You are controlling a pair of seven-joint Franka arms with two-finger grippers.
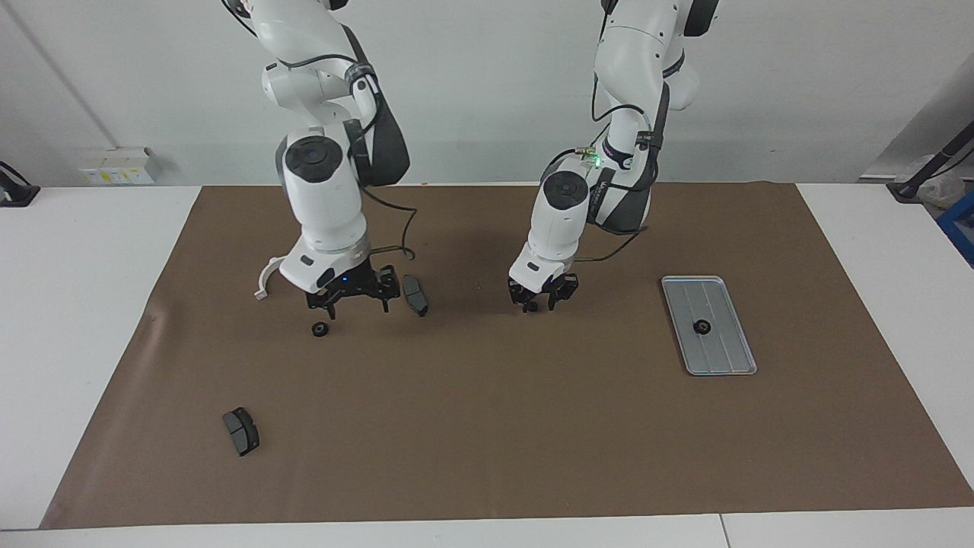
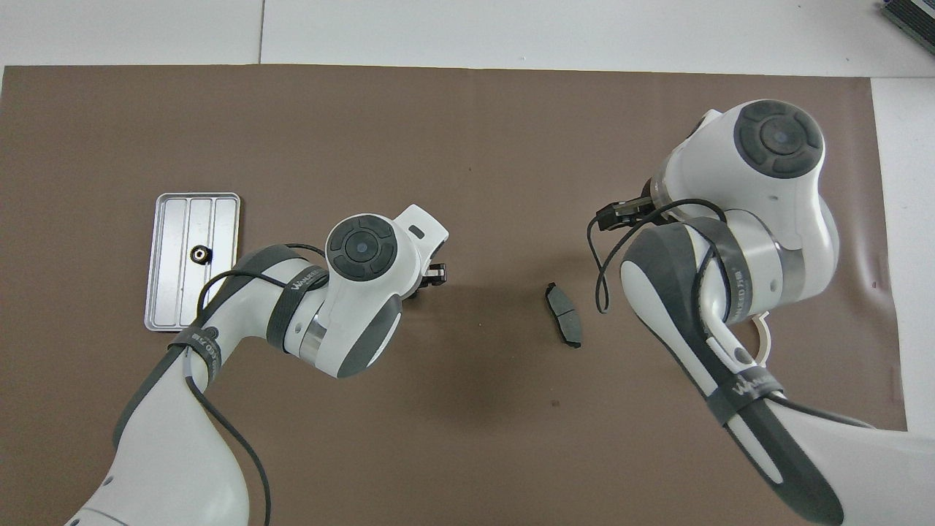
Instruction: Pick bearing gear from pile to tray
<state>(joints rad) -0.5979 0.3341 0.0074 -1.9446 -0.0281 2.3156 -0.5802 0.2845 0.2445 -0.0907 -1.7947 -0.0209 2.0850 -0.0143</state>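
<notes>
The silver tray (image 1: 723, 367) lies toward the left arm's end of the mat and holds one black round piece (image 1: 701, 327); the tray (image 2: 223, 292) and that piece (image 2: 199, 253) also show in the overhead view. My left gripper (image 1: 540, 295) is low over mid-mat, right at a second black round piece (image 1: 533, 307); it is closing but does not hold the piece yet. My right gripper (image 1: 348, 297) is open and empty, well above the mat between the white half-ring (image 1: 265, 278) and a dark pad (image 1: 415, 295). A third black piece (image 1: 320, 329) lies on the mat below, apart from it.
Another dark pad (image 1: 240, 431) lies farthest from the robots, toward the right arm's end. In the overhead view the right arm hides that pad and the third piece; the pad (image 2: 563, 314) beside it and a bit of the half-ring (image 2: 764, 343) show.
</notes>
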